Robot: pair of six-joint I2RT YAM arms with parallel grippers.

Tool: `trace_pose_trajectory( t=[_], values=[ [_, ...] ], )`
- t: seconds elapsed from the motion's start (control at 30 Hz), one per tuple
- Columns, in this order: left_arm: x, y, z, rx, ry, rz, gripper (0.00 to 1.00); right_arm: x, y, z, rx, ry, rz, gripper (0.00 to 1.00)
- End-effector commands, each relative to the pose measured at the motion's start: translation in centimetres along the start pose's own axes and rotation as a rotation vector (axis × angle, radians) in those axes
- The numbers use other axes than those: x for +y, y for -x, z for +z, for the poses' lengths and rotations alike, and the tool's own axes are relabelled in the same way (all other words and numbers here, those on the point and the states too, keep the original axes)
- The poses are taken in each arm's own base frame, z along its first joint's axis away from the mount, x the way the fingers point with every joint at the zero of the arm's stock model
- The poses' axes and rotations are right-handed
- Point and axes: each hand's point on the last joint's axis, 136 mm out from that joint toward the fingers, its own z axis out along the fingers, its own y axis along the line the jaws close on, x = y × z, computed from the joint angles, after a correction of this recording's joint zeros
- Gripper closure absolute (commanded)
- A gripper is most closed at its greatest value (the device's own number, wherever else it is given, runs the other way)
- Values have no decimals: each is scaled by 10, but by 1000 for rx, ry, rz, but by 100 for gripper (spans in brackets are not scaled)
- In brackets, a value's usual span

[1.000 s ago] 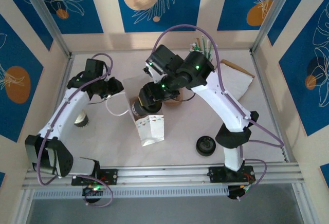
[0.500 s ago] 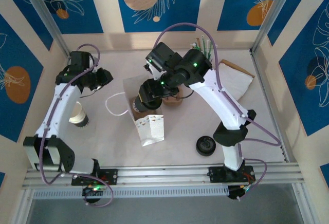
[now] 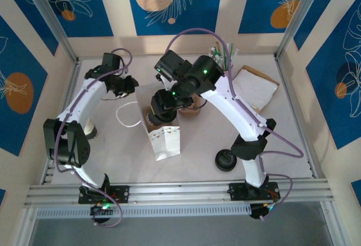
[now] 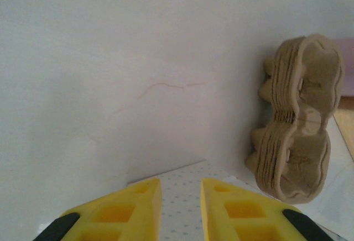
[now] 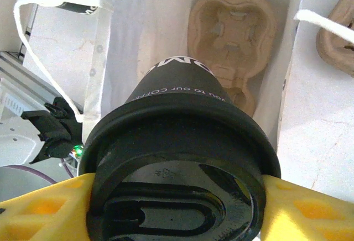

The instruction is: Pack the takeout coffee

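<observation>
The left fingers (image 4: pixel 127 210), barely parted and empty, are swinging back beside the bag (image 3: pixel 167 142) at centre frame. The right fingers (image 5: pixel 38 210) are pinching the coffee (image 5: pixel 182 136) above its mouth, so lowering looks next.

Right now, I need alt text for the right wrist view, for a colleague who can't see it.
The right gripper grips the takeout coffee by its black lid, the cup pointing down into the open white paper bag. A moulded pulp cup carrier lies on the bag's floor below it, and the bag's white string handle loops at left.
</observation>
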Motion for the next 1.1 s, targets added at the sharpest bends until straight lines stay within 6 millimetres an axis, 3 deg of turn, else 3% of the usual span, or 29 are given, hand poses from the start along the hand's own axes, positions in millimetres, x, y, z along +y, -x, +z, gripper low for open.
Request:
trace_pose_trajectory(
  t=[0.0, 0.3, 0.7, 1.07],
  values=[
    [-17, -4, -1, -3, -47, 47, 75, -21, -36, 4, 157, -100, 22, 43],
    [-28, -27, 1, 17, -80, 55, 76, -23, -42, 13, 198, -117, 27, 43],
    [-51, -40, 21, 54, -107, 102, 76, -27, -53, 28, 262, -149, 28, 43],
    [-79, -55, 29, 74, -158, 152, 76, -32, -65, 29, 294, -179, 25, 44]
  ],
)
